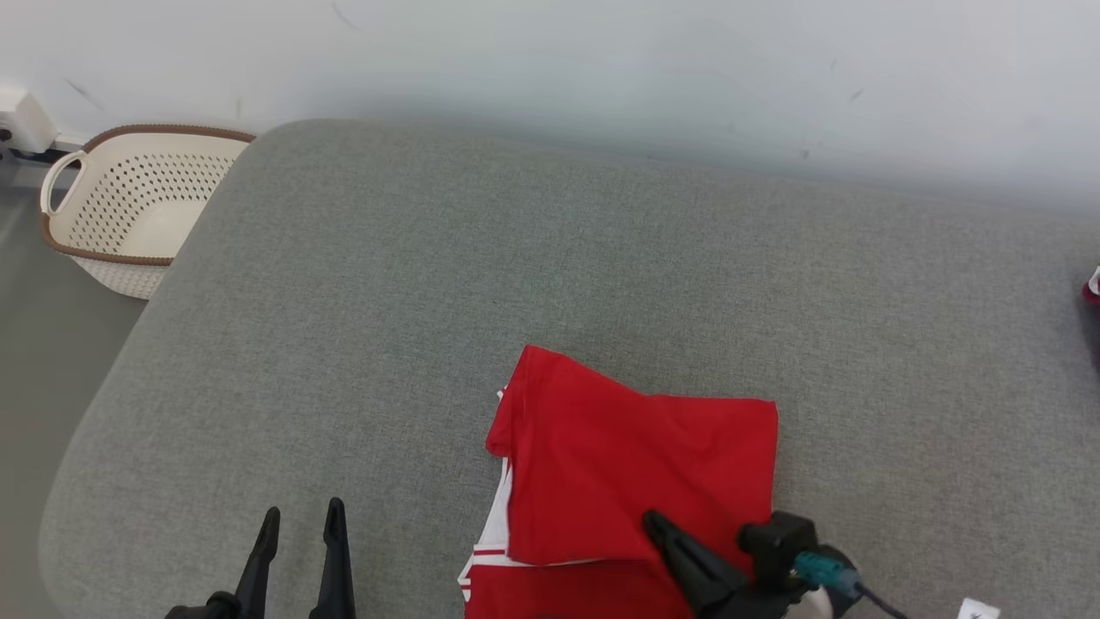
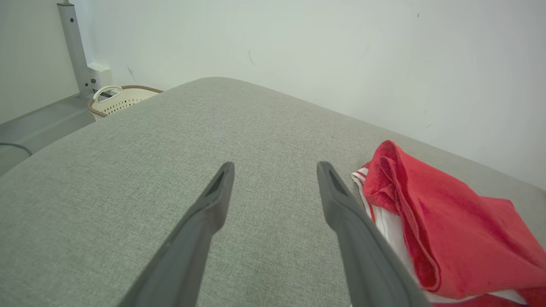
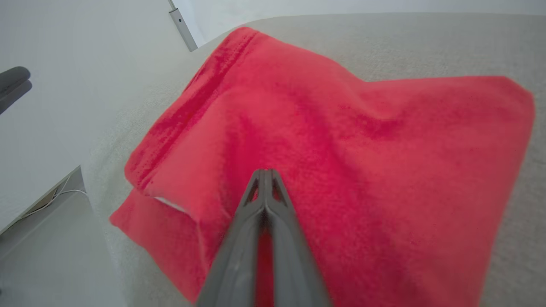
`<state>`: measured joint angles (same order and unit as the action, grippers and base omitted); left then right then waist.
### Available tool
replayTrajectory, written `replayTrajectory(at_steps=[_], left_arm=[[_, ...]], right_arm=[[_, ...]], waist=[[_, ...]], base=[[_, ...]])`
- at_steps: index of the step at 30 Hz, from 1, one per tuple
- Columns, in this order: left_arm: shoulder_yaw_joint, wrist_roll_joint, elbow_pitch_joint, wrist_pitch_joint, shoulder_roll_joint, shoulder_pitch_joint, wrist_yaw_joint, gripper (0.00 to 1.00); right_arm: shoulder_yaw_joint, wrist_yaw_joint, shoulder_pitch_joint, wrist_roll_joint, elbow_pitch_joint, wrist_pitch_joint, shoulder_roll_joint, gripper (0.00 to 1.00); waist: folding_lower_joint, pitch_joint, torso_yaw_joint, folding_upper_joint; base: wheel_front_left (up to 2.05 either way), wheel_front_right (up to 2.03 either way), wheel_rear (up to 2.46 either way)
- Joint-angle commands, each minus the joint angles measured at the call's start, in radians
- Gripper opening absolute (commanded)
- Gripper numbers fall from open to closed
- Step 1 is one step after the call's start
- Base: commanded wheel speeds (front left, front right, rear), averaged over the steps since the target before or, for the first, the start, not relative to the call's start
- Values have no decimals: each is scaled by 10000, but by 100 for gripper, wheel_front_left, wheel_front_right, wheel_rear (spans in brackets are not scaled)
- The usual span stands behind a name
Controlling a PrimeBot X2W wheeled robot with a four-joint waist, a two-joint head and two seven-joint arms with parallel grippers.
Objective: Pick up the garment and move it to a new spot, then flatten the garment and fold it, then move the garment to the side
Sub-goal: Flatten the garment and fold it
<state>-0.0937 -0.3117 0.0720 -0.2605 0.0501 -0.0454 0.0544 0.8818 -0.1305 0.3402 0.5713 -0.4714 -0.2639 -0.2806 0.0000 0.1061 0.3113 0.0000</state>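
Observation:
The red garment (image 1: pixel 636 456) with white trim lies folded on the grey padded surface (image 1: pixel 516 258), near its front edge and right of centre. My right gripper (image 1: pixel 657 520) is shut, its fingers pressed together over the garment's near part. In the right wrist view the joined tips (image 3: pixel 264 172) sit over the top red layer (image 3: pixel 362 149), and no fabric shows pinched between them. My left gripper (image 1: pixel 302 509) stands open over bare surface to the garment's left. In the left wrist view its fingers (image 2: pixel 275 168) hold nothing, with the garment (image 2: pixel 448 213) just to their right.
A cream perforated laundry basket (image 1: pixel 129 206) with a brown rim stands on the floor past the surface's far left corner, also seen at the wall (image 2: pixel 119 96). A small red object (image 1: pixel 1091 288) sits at the right edge. A white wall runs behind.

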Motion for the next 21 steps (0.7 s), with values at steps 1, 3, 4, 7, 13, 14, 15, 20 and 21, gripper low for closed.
replayTrajectory(at_steps=[1,3,4,7,13,14,15,20,21], left_arm=[[38,30,39,-36,9,10,-19,100],[38,38,58,-36,9,17,-60,100],[44,38,61,-36,9,20,-67,100],[47,38,69,-36,11,37,-76,100],[72,41,49,-36,9,81,-47,100],[78,38,45,-36,9,87,-42,100],[83,34,37,-36,9,96,-41,100],[138,22,-8,-36,9,149,-14,100],[160,23,-22,-36,9,172,-5,100]], right_arm=[[138,-3,-80,118,20,-14,37,0],[445,-3,-65,209,9,-15,89,0],[551,-3,-44,300,21,-15,154,0],[913,-3,16,487,2,-15,324,0],[1604,-3,167,926,-162,-14,510,0],[1661,-3,205,1005,-197,-16,505,0],[1713,-3,233,1078,-245,-14,497,0],[1513,-3,429,1401,-185,-15,323,0],[1321,-3,435,1401,-109,-16,282,21]], waist=[[0,-27,5,0],[0,-60,35,0],[0,-73,53,0],[0,-100,133,0],[0,-114,295,0],[0,-117,314,0],[0,-120,331,0],[0,-134,310,0],[0,-141,283,0]], base=[[0,0,0],[0,0,0],[0,0,0],[0,0,0],[0,0,0],[0,0,0],[0,0,0],[0,0,0],[0,0,0]])
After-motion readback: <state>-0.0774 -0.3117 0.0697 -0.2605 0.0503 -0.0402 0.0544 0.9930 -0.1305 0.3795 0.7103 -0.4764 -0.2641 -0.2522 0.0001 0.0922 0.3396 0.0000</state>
